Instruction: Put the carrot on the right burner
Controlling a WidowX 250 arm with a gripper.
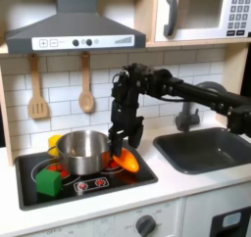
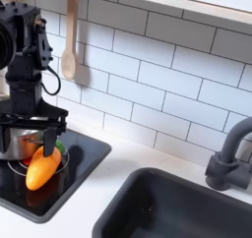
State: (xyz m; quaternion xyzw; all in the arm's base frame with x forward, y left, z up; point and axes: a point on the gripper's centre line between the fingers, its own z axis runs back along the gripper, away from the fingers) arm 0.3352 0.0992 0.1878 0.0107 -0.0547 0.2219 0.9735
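The carrot (image 2: 39,170) is one small orange toy, glossy and tapered, with a short green top (image 2: 59,148) at its thick end. In the second exterior view it lies slanted on the burner (image 2: 62,166) at the near corner of the black stove top (image 2: 84,155), green end up toward the pot (image 2: 22,142) and narrow end toward the camera. In the first exterior view the carrot (image 1: 125,161) shows as a bright orange patch on the burner at that view's right, just beside the pot (image 1: 82,151).

The gripper (image 2: 33,138) hangs straight down over the carrot's upper end. Its dark fingers (image 2: 49,141) stand on either side of the thick part and are open, not pinching it. In the first exterior view the gripper (image 1: 119,143) sits at the end of the single black arm (image 1: 186,88) that reaches in from that view's right.

The first exterior view adds what the closer camera leaves out: one green cube (image 1: 49,183) on the stove's left front, one small yellow piece (image 1: 53,146) behind the pot, two wooden utensils (image 1: 38,87) hung on the tile wall, one grey hood (image 1: 75,30) and one microwave (image 1: 206,13). The second exterior view gives a closer look at the dark sink (image 2: 177,208), the grey faucet (image 2: 229,155) and one wooden spoon (image 2: 70,47).
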